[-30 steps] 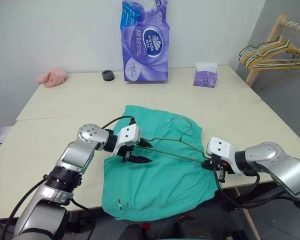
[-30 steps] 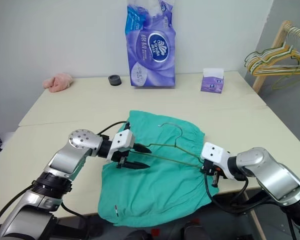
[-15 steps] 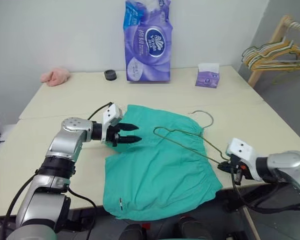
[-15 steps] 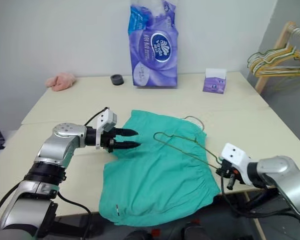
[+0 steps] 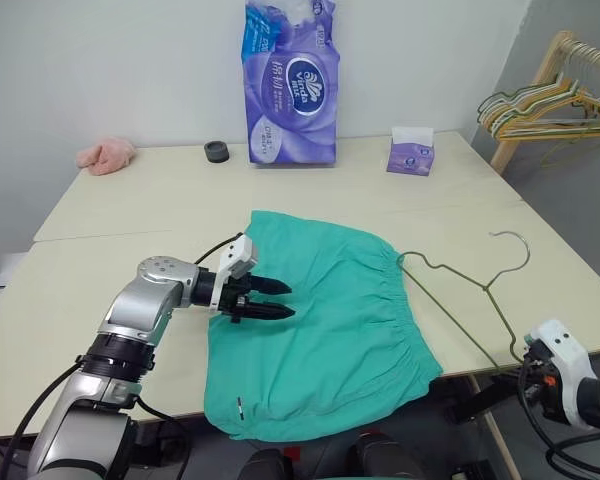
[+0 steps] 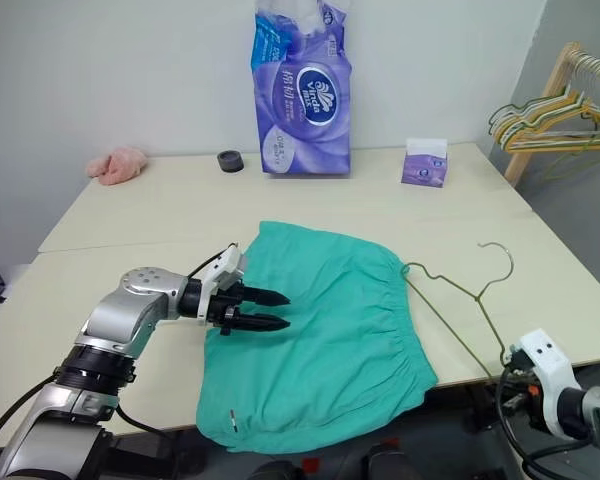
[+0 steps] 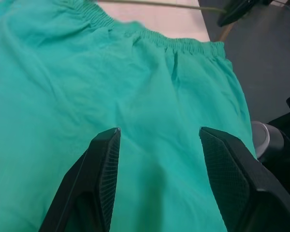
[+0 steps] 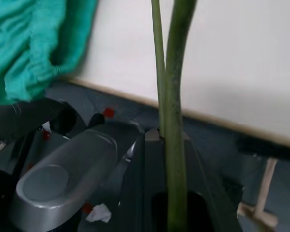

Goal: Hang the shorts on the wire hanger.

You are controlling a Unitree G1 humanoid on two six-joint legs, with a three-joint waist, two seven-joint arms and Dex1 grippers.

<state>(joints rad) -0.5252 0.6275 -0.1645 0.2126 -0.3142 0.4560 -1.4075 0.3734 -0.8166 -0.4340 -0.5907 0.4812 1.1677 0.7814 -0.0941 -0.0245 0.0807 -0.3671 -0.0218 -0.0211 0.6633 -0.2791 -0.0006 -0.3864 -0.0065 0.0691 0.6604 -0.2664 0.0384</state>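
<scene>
Since the earlier frame I've pulled the wire hanger [image 5: 467, 290] off the shorts [image 5: 315, 320] to the right; R gripper [image 8: 170, 145] pinches its corner past the table's near-right edge. L gripper [image 5: 276, 300] hovers open over the shorts' left. Risk: wire twists in pinch, snags waistband.

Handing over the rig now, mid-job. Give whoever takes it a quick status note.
Right gripper: shut on the wire hanger, off the table's right front edge.
Left gripper: open, empty, over the shorts.
The shorts lie flat at the front edge; the hanger lies beside them, by the waistband, not threaded.
Done: hanger gripped. Left: get the shorts onto it.
</scene>
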